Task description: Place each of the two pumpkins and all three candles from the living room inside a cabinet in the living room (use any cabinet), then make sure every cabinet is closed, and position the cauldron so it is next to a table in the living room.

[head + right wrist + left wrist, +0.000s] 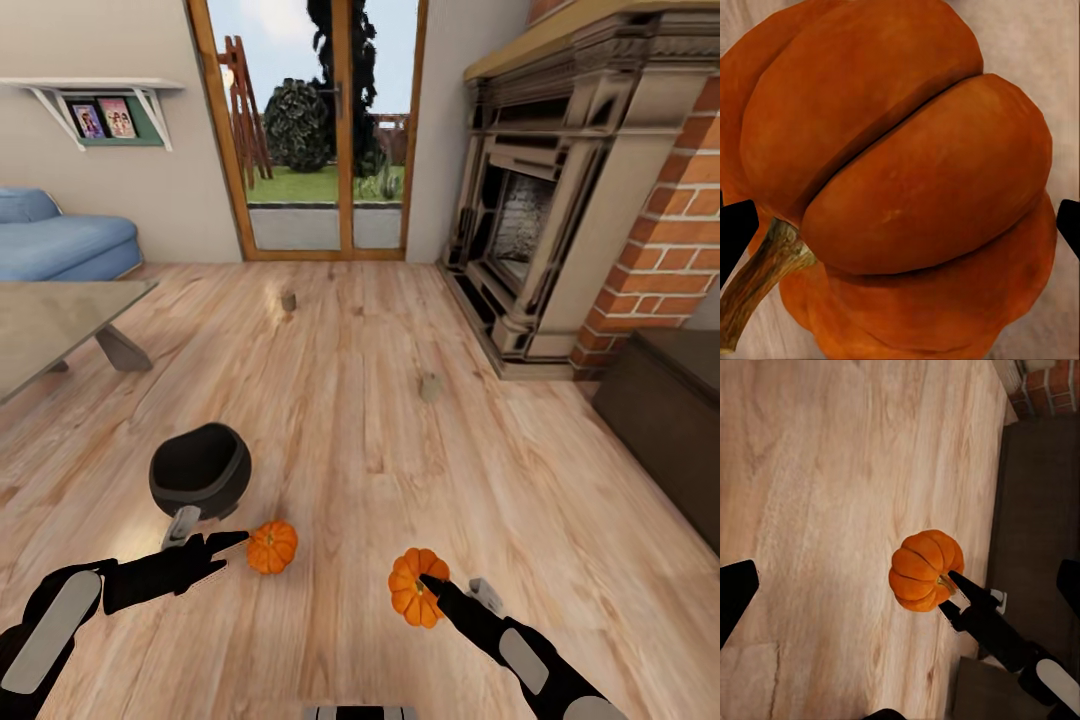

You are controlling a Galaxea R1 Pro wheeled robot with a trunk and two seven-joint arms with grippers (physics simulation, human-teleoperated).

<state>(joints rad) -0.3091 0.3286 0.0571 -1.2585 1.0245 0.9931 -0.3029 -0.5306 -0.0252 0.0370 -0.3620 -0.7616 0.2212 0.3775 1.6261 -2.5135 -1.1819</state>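
- Orange ribbed pumpkin with short dark stem (414,588) is sitting lower centre-right of the head view, on the pale wood plank floor (520,480); the right gripper (452,592) is straddling it, one finger over its near side, the pale wrist part beside it.
- In the right wrist view the pumpkin is sitting between both dark finger tips at the frame edges, jaws spread wide, not yet clamped.
- Second orange ribbed pumpkin (272,547) is lying lower centre-left, with the left gripper (205,532) just beside it, fingers parted, holding nothing.
- Round matte black cauldron (199,470) is standing just above the left gripper, near the grey-topped table (60,320) at left.
- Two stubby beige candles are standing on the floor: one upper centre (288,301), one mid-right (431,387); a third I am not seeing.
- Long dark brown wooden cabinet (680,410) is sitting at the right edge, front apparently closed.
- Step in hand, as I judge it: closing on the right pumpkin. Centre the ribs between the pads, squeeze across the widest part, avoid the stem, lift straight.
- No readable writing or brands; framed pictures on the wall shelf are too small.
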